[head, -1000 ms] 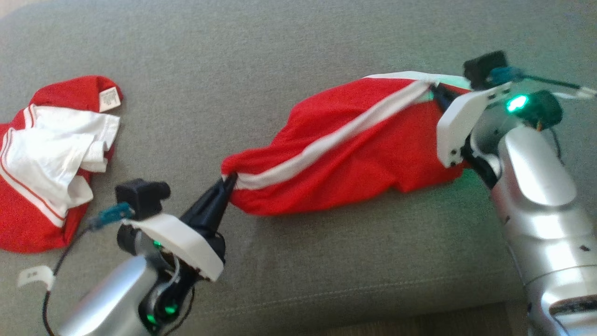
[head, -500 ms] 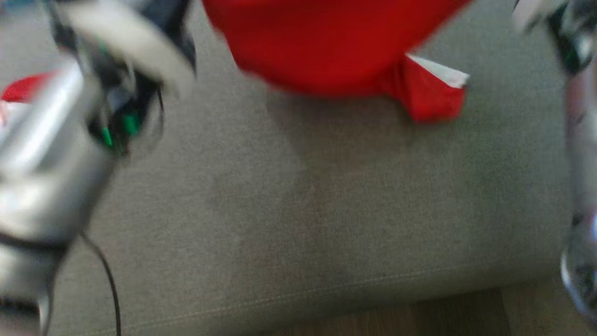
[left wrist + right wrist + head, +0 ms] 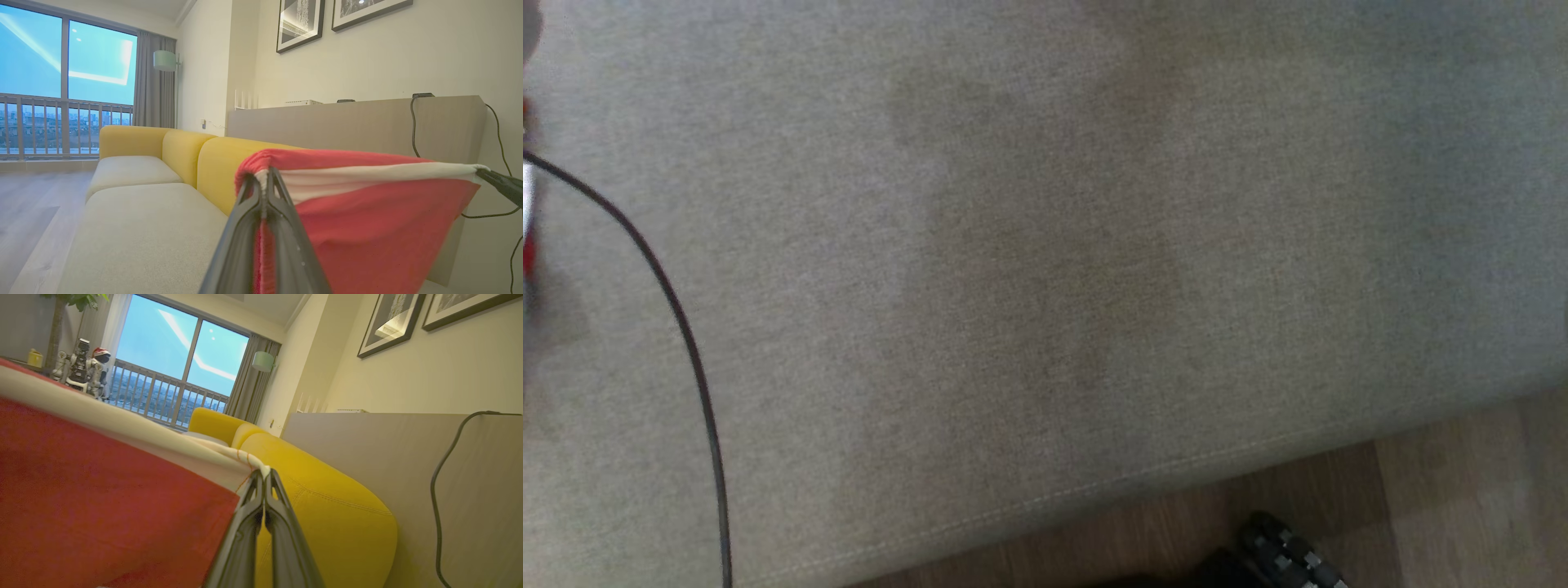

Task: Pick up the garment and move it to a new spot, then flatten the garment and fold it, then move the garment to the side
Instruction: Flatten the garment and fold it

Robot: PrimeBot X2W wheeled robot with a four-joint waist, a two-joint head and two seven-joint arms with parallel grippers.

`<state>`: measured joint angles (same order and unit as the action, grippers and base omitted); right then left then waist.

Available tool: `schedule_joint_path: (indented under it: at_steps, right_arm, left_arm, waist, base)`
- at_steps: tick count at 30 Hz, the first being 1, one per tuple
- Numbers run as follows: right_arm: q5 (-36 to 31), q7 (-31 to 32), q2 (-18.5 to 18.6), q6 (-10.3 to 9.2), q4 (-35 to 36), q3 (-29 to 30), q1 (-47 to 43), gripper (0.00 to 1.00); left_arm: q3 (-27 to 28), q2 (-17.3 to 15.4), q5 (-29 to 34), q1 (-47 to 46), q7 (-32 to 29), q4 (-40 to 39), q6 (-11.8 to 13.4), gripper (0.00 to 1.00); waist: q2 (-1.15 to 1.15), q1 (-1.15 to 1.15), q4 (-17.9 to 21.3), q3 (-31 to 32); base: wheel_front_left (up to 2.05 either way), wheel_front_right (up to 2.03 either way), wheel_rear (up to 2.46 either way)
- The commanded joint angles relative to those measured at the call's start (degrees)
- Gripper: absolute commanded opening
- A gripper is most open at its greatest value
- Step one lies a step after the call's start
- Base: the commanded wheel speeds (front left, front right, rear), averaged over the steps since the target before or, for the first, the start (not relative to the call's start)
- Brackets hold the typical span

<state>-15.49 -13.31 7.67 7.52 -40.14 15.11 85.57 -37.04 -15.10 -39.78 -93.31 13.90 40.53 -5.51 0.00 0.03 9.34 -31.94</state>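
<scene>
**Garment position.** The garment (image 3: 367, 228) — red fabric with a white band along its upper edge — hangs in the air, stretched between the two arms above the sofa (image 3: 135, 228). Its lower edge runs out of the left wrist view, so whether it reaches the seat cannot be told.

**Left jaws.** Fully closed and clamped on the garment's left end, where the white band meets the rolled red edge. In the left wrist view the two dark fingers (image 3: 241, 237) meet at their tips, with fabric pinched between them. Red cloth shows in the slit further down.

**Right jaws.** Fully closed on the opposite end of the white band. In the right wrist view the fingers (image 3: 245, 531) pinch the tip of the band, and the garment (image 3: 102, 490) runs away to that view's left. In the left wrist view the right arm's fingertips (image 3: 500, 184) show at the right edge, gripping the same band. The band is pulled into a nearly straight line between the two grips.

**Surroundings.** A yellow backrest (image 3: 220, 163) stands behind the grey seat. Behind it is a pale panel (image 3: 367, 122) with a black cord (image 3: 412, 130) down its face. The head view looks down on the sofa seat (image 3: 1045, 245), with a black cable (image 3: 678, 318) curving across its left side and the wooden floor (image 3: 1462, 490) at the lower right.
</scene>
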Motion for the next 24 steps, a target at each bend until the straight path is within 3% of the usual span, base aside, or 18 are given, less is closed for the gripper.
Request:
schedule_joint_path:
  at_steps: [1, 6, 13, 19, 24]
  right_arm:
    - [-1.39, -0.65, -1.18, -0.03, 2.95, 0.85, 2.33, 0.0]
    - [-1.87, -1.4, -3.14, -0.03, 5.75, -0.32, -2.47, 0.0]
    - [5.16, -0.41, -3.83, -0.03, 12.7, -3.68, -19.85, 0.0]
    - [12.13, 6.58, -3.33, -0.03, 27.06, -5.95, -40.99, 0.0]
    - [15.35, 12.17, -3.43, -0.03, 39.22, -5.54, -58.75, 0.0]
  left_arm:
    - [1.96, -1.78, 0.79, -2.67, 0.72, -1.02, -0.48, 0.0]
    - [4.43, -2.76, 2.98, 4.78, 1.06, -6.21, -1.69, 0.0]
    - [4.31, -6.75, 1.69, 27.42, 1.08, -18.18, -1.95, 0.0]
    - [2.48, -9.88, 1.06, 45.24, 1.09, -28.39, -1.96, 0.0]
    - [0.66, -12.64, 6.93, 56.93, 1.09, -34.6, -1.97, 0.0]
  waist:
    - [0.0, -0.03, 0.34, -0.91]
    - [0.0, -0.03, -0.25, -0.91]
    - [0.0, -0.03, -1.88, 2.15]
    - [0.0, -0.03, -3.67, 6.13]
    - [0.0, -0.03, -4.08, 9.22]
  base:
    - [0.0, 0.0, 0.0]
    - [0.0, 0.0, 0.0]
    - [0.0, 0.0, 0.0]
    - [0.0, 0.0, 0.0]
    - [0.0, 0.0, 0.0]
